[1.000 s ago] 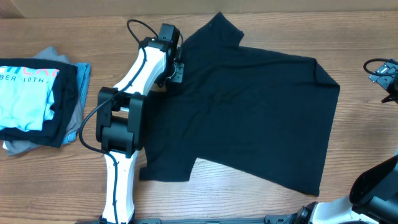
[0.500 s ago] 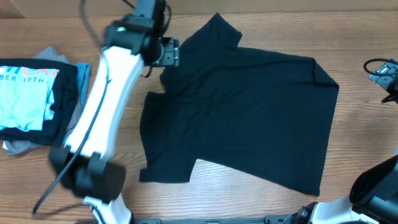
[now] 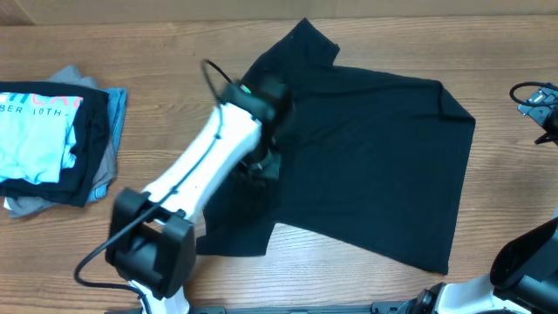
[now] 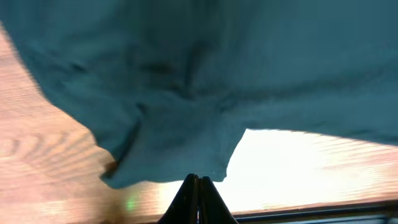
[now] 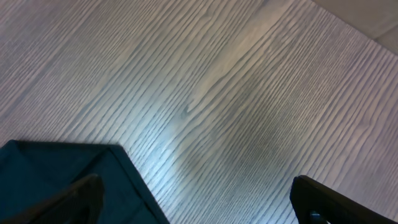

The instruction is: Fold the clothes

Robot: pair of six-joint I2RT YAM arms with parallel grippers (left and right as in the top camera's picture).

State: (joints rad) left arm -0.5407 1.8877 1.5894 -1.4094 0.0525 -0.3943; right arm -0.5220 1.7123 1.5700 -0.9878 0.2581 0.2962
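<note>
- Beneath the left gripper (image 3: 261, 166), the black T-shirt (image 3: 375, 166) lies spread in a single layer on the table (image 3: 174, 52). The tool is over the garment's sleeve end, with one sleeve beyond it and the other back toward the arm's base.
- Left gripper state: fingers pressed together. Its wrist view shows the tips meeting right at a fabric edge. The picture is blurred, but the tips are well above the flat shirt and no pinch of cloth is caught between them.
- Long axis: from that tool the shirt's body runs away to its right, sleeve end to hem, slightly aslant to the table edge. The neck opening is hidden under the arm.
- Right gripper (image 3: 542, 109): jaws spread wide, grasping nothing. It stands off the cloth, just past the far hem corner. Its wrist view shows a dark fabric corner beside one finger and bare wood ahead.
- Nearer arm: the left is directly over the garment, while the right is near only one hem corner.
- Judgement: folding has not begun, and the step in hand appears to be moving the shut left gripper above the cloth toward the near sleeve. The coming move depends on a firm hold at that end, since the bulk of the cloth lies to the tool's right and would drag.
- Well apart on the left arm's other side sits a folded stack (image 3: 52, 144), playing no part.
</note>
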